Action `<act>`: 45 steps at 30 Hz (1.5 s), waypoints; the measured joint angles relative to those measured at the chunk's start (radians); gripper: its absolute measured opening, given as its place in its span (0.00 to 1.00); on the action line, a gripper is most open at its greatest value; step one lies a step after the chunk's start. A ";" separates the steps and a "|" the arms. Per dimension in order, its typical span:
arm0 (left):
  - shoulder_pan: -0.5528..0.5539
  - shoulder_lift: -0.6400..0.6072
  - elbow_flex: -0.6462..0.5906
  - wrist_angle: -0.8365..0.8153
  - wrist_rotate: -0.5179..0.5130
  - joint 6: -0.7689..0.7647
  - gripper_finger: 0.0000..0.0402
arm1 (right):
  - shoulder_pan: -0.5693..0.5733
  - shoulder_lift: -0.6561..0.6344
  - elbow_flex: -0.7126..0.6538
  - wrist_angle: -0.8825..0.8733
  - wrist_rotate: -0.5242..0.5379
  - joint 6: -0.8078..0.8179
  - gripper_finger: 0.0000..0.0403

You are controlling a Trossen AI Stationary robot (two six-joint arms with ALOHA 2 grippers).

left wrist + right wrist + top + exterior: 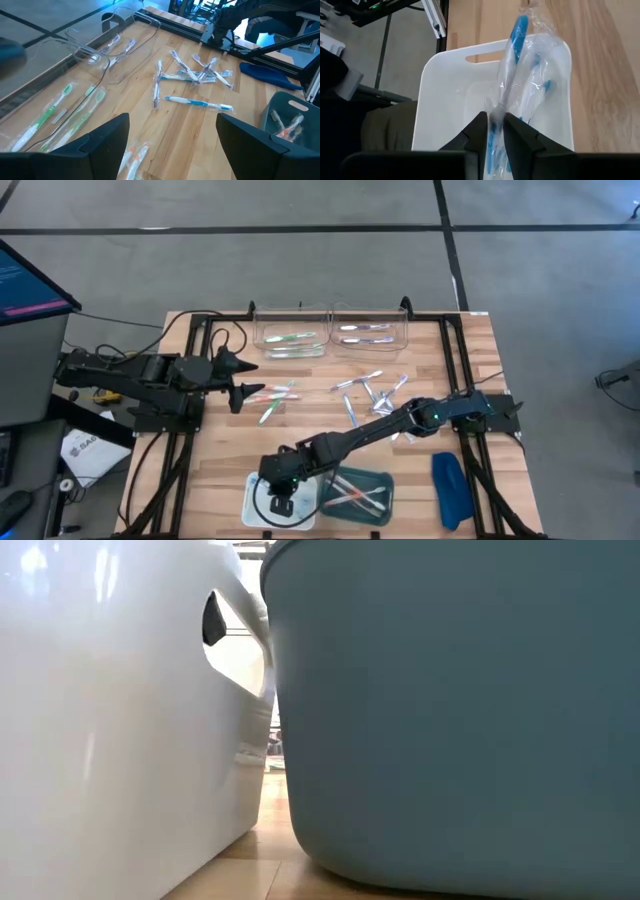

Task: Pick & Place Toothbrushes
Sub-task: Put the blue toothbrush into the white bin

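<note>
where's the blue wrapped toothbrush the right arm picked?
The blue toothbrush sits between the right gripper fingers, over the white bin at the table's near edge, left of the teal bin.

Wooden table (220,465) is seen centre frame in the high view, on grey floor. Two clear trays (290,325) (372,323) are placed side by side at its top edge. White bin (258,502) and teal bin (385,480) sit adjacent at the bottom edge; a dark-blue oblong object (449,490) is laid at lower right. A monitor (25,280) is visible upper left.
</note>
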 joint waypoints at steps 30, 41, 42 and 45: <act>0.000 0.000 0.000 0.001 0.006 0.000 0.73 | 0.000 0.000 0.000 0.002 0.015 -0.018 0.21; 0.000 0.000 0.000 0.001 0.006 0.000 0.73 | 0.000 0.000 0.000 0.038 0.049 -0.052 0.54; 0.000 0.000 0.000 0.001 0.006 0.000 0.73 | 0.000 0.000 0.000 0.041 0.049 -0.055 0.53; 0.000 0.000 0.000 0.001 0.007 0.000 0.73 | 0.000 0.000 0.000 0.039 0.049 -0.061 0.45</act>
